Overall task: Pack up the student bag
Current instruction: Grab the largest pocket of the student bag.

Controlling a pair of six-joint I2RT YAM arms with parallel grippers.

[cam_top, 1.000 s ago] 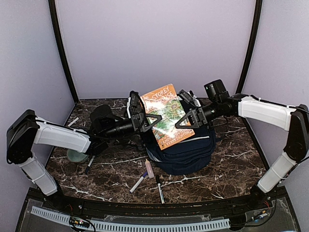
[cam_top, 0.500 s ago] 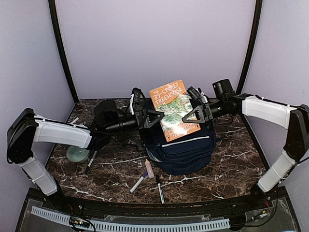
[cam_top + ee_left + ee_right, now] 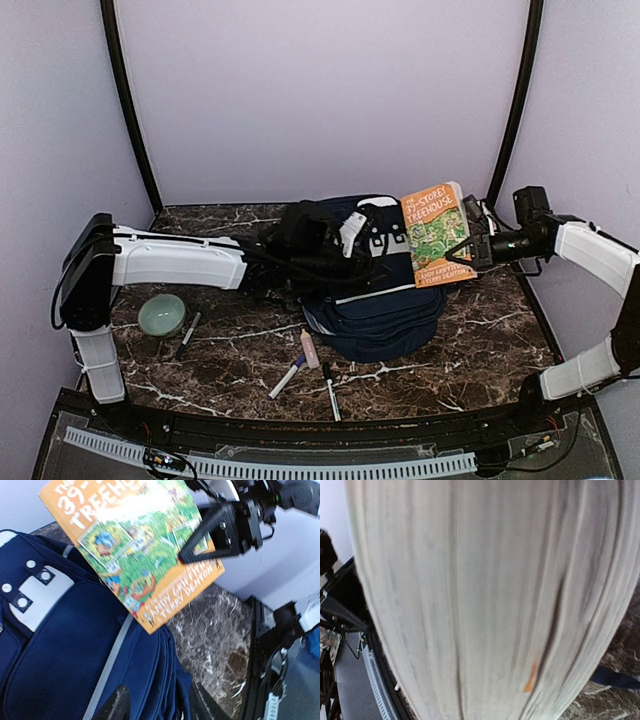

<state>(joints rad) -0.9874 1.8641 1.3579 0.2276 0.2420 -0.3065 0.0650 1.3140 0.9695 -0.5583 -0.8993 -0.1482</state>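
The student bag (image 3: 375, 310) is a navy backpack lying in the middle of the marble table, and its white-grey patch (image 3: 37, 597) shows in the left wrist view. An orange paperback book (image 3: 435, 232) hangs in the air beside the bag's right upper corner, with my right gripper (image 3: 468, 250) shut on its lower right edge. The left wrist view shows that grip on the book's cover (image 3: 135, 550). In the right wrist view the book's page edges (image 3: 495, 600) fill the frame and hide the fingers. My left gripper (image 3: 352, 238) hovers open over the bag's top, fingertips (image 3: 112, 705) apart above the fabric.
A pale green bowl (image 3: 161, 314) sits at the left, with a dark pen (image 3: 187, 335) beside it. In front of the bag lie a pink stick (image 3: 309, 348), a white pen (image 3: 285, 378) and a black-and-white pen (image 3: 331, 390). Black frame posts (image 3: 127, 110) stand at the back corners.
My left gripper let go of the book and reached right over the bag. The right gripper carried the book to the right, off the bag's top.
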